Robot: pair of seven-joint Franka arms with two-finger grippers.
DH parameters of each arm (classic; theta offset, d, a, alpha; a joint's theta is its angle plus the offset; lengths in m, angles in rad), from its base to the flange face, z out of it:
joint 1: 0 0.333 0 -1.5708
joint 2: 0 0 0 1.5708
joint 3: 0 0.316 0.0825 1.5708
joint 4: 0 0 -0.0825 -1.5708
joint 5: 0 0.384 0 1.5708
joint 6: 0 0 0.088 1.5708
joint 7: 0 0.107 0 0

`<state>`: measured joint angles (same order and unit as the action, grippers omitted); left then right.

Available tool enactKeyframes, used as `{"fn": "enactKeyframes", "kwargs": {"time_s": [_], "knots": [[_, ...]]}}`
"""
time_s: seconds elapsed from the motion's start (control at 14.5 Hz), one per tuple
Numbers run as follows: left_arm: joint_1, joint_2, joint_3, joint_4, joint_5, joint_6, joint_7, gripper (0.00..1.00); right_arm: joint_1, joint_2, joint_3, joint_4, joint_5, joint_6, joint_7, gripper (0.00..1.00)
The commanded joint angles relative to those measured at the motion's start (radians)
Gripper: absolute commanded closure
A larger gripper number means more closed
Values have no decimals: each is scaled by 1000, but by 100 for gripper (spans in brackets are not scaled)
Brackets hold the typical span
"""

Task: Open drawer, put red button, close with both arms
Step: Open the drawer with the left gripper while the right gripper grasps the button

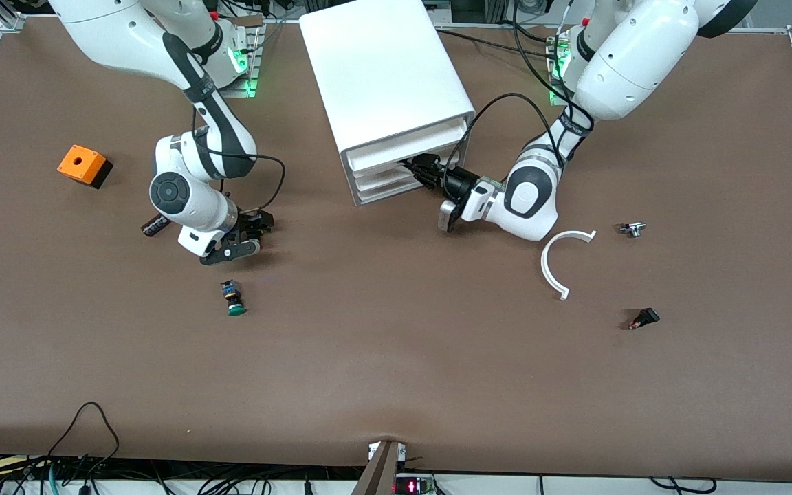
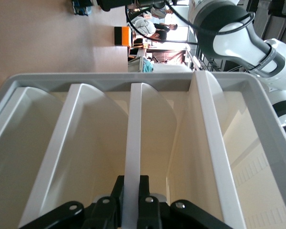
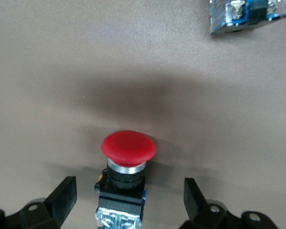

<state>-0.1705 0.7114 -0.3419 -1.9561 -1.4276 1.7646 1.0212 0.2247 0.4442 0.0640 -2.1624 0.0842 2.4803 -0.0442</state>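
Left wrist view: the left tool (image 2: 132, 210) pinches a thin, smooth white plastic lip of the second drawer (image 2: 133, 143) from the top (a slick edge that could slip out under a skewed pull). Over the matte brown bench (image 3: 47, 57), the right tool (image 3: 128, 202) stands spread around the glossy red button (image 3: 128, 145); closing off-centre could roll it away.

- The drawer (image 1: 406, 170), the second from the top of four shallow white trays in the white cabinet (image 1: 386, 82), sat flush with the drawers above and below it, its front edge a thin white lip.
- The red button (image 3: 127, 164) lay on its side on the brown bench (image 3: 86, 71), its round red mushroom cap on a black-and-blue body.
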Motion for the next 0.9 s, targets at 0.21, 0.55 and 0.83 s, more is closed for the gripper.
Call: {"fn": "enactKeyframes", "kwargs": {"time_s": [0.21, 0.55, 0.83], "knots": [[-4, 8, 72, 118, 83, 12, -93, 100, -5, 2, 7, -4, 12, 20, -6, 26], [8, 52, 101, 227, 115, 12, -151, 99, -5, 2, 7, 0, 12, 19, -5, 61], [8, 69, 127, 272, 116, 12, -151, 34, -4, -4, 7, 4, 12, 17, -5, 64]]}}
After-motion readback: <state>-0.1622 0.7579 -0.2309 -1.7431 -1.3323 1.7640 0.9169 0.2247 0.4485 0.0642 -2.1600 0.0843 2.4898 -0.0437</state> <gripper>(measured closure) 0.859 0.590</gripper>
